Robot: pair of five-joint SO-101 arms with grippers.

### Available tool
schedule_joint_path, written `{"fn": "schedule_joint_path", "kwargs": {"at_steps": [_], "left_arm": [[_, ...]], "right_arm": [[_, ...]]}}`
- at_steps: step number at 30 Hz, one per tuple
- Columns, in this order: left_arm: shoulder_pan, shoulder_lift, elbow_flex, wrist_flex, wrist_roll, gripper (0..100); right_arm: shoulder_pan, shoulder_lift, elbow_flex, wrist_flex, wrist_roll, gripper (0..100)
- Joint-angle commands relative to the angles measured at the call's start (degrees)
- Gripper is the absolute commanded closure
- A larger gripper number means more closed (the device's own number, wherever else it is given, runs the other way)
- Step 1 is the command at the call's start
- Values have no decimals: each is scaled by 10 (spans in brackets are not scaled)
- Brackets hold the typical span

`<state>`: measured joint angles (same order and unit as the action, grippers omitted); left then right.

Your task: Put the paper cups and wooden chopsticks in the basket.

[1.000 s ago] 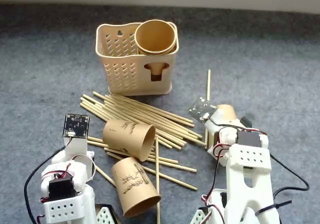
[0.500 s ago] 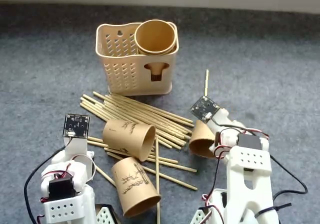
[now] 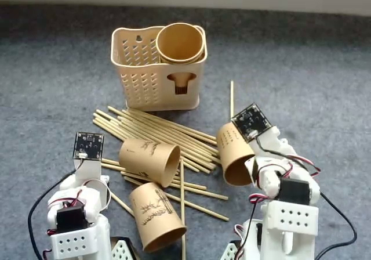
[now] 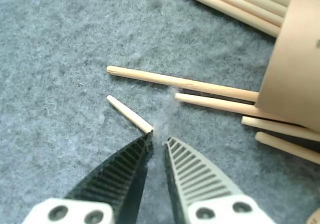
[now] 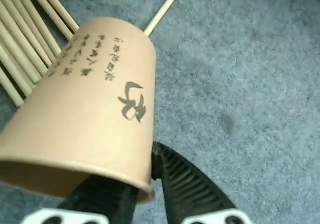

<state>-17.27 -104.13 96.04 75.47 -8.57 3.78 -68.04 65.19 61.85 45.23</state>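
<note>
**Fingers (image 5: 182, 184) clamped on a cup's rim**

From where I stand, the right gripper (image 5: 145, 169) pinches a paper cup (image 3: 235, 152) by its rim, one finger apparently inside, though the cup hides it. The cup hangs tilted just beside the chopsticks (image 3: 162, 135), short of the basket (image 3: 153, 80), which holds another cup (image 3: 179, 42). The left gripper (image 4: 159, 140) hangs low over the carpet (image 4: 60, 44), fingers a narrow slit apart, holding nothing.

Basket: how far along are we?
Done: at least one tan paper cup stands in the beige perforated plastic basket. In hand: the right pincer grips another tan cup by its rim. Remaining: two printed paper cups on their sides and the whole spread of wooden chopsticks on the grey carpet.
</note>
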Motion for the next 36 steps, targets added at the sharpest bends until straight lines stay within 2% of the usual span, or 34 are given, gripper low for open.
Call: {"fn": "schedule_joint_path", "kwargs": {"at_steps": [1,11,19,22,36], "left_arm": [[-4,-2,11,3,-1,947],[-4,-2,11,3,-1,947],[-4,-2,11,3,-1,947],[-4,-2,11,3,-1,947],[-4,-2,11,3,-1,947]], "right_arm": [[3,-51,-8,37,-21,992],[5,-80,-43,42,-98,993],[0,-80,-132,121,-120,993],[-12,-80,-144,128,-152,993],[-27,-80,-177,152,-160,993]]}}
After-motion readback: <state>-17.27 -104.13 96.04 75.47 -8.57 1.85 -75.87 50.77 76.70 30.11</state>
